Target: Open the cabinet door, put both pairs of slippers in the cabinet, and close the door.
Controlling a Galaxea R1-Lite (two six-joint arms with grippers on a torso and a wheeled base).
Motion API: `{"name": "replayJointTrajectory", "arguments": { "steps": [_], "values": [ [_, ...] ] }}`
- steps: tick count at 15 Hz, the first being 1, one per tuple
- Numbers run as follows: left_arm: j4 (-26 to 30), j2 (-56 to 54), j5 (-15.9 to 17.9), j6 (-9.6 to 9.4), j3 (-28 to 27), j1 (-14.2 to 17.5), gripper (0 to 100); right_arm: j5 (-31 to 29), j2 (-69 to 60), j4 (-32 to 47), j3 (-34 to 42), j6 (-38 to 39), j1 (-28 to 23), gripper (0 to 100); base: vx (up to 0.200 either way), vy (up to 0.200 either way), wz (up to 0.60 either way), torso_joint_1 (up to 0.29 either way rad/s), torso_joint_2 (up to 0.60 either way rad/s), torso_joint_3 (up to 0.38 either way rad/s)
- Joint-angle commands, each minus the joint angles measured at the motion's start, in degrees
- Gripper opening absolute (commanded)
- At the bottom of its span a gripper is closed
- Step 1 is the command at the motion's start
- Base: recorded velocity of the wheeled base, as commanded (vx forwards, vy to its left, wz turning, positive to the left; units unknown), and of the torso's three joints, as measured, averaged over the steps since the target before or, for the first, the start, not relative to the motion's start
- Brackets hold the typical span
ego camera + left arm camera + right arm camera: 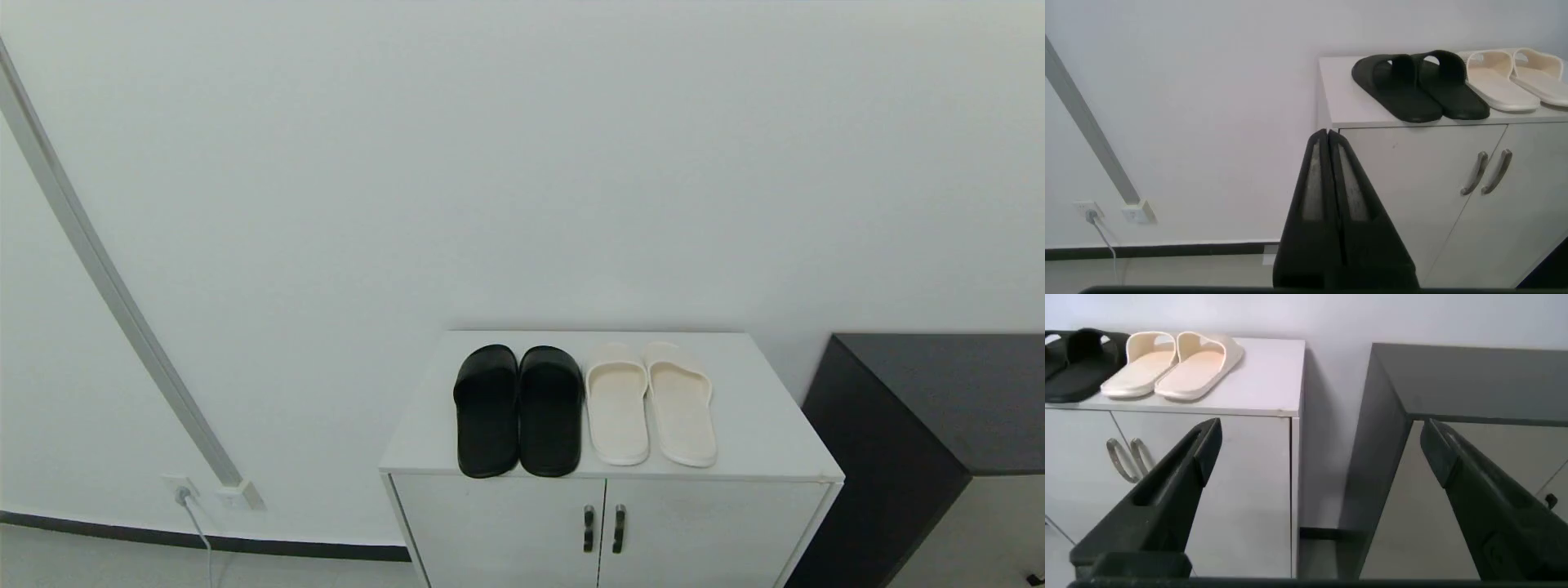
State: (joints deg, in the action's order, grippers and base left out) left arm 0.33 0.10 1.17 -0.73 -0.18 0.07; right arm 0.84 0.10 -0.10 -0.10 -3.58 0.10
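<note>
Both doors of the cabinet (506, 531) are shut, with the handles (589, 528) side by side at the seam. The black slippers (518, 411) and white slippers (651, 403) sit on top. My right gripper (1320, 431) has its fingers spread, and my left gripper (1328, 140) has them pressed together. I'd take one handle squarely with the right and pull along the hinge arc.

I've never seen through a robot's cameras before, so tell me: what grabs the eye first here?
Two pairs of slippers, the black pair and the cream pair, sit side by side on top of a white cabinet whose doors are closed. In the wrist views, the left pincer is shut and the right pincer gapes open, both short of the cabinet.
</note>
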Motion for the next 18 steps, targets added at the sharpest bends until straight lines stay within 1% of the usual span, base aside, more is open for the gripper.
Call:
{"name": "replayJointTrajectory", "arguments": {
  "steps": [1,2,3,4,5,6,7,8,10,11,12,13,14,15,16,18],
  "values": [
    [0.02,-0.01,0.06,-0.15,0.01,0.01,0,-0.05,0.96,-0.25,-0.08,-0.20,-0.19,100,0.000,0.000,0.00,0.000,0.00,0.000],
    [0.02,-0.01,0.06,0.12,0.01,0.01,0,-0.23,5.00,-1.48,-6.32,3.41,0.08,100,0.000,0.000,0.00,0.000,0.00,0.000],
    [0.02,-0.01,0.06,0.03,0.01,0.01,0,-0.14,8.60,-1.05,-13.44,9.03,1.05,100,0.000,0.000,0.00,0.000,0.00,0.000],
    [0.02,-0.01,0.06,-0.06,0.01,0.01,0,0.30,14.32,3.09,-17.30,10.88,3.07,100,0.000,0.000,0.00,0.000,0.00,0.000],
    [0.02,-0.01,0.06,-0.06,0.01,0.01,0,1.71,18.97,3.96,-16.07,1.04,3.24,100,0.000,0.000,0.00,0.000,0.00,0.000],
    [0.02,-0.01,0.06,-0.06,0.01,0.01,0,3.29,24.51,2.56,-16.25,1.30,3.86,100,0.000,0.000,0.00,0.000,0.00,0.000],
    [0.02,-0.01,0.06,-0.06,0.01,0.01,0,3.82,26.27,1.59,-16.60,1.39,4.12,100,0.000,0.000,0.00,0.000,0.00,0.000],
    [0.02,-0.01,0.06,-0.06,0.01,0.01,0,5.75,33.21,-2.28,-18.18,1.39,5.09,100,0.000,0.000,0.00,0.000,0.00,0.000],
    [0.02,-0.01,0.06,-0.15,0.01,0.01,0,5.84,44.38,-5.88,-22.93,3.41,9.57,100,0.000,0.000,0.00,0.000,0.00,0.000],
    [0.02,-0.01,0.06,-0.15,0.01,0.01,0,5.40,49.56,-6.76,-26.09,6.22,13.79,100,0.000,0.000,0.00,0.000,0.00,0.000],
    [0.02,-0.01,0.06,-0.15,0.01,0.01,0,3.47,54.83,-6.93,-29.79,9.12,18.36,100,0.000,0.000,0.00,0.000,0.00,0.000],
    [0.02,-0.01,0.06,-0.15,0.01,0.01,0,0.21,59.49,-7.02,-32.77,11.67,22.67,100,0.000,0.000,0.00,0.000,0.00,0.000],
    [0.02,-0.01,0.06,-0.15,0.01,0.01,0,-1.02,60.99,-7.02,-33.74,12.46,24.16,100,0.000,0.000,0.00,0.000,0.00,0.000],
    [0.02,-0.01,0.06,-0.15,0.01,0.01,0,-7.17,69.51,-7.55,-39.54,17.03,32.07,100,0.000,0.000,0.00,0.000,0.00,0.000],
    [0.02,-0.01,0.06,-0.24,0.01,0.01,0,-9.63,73.82,-7.72,-42.44,18.70,34.62,100,0.000,0.000,0.00,0.000,0.00,0.000],
    [0.02,-0.01,0.06,-0.15,0.01,0.01,0,-15.34,83.49,-8.87,-48.42,22.04,38.05,100,0.000,0.000,0.00,0.000,0.00,0.000]
  ]
}}
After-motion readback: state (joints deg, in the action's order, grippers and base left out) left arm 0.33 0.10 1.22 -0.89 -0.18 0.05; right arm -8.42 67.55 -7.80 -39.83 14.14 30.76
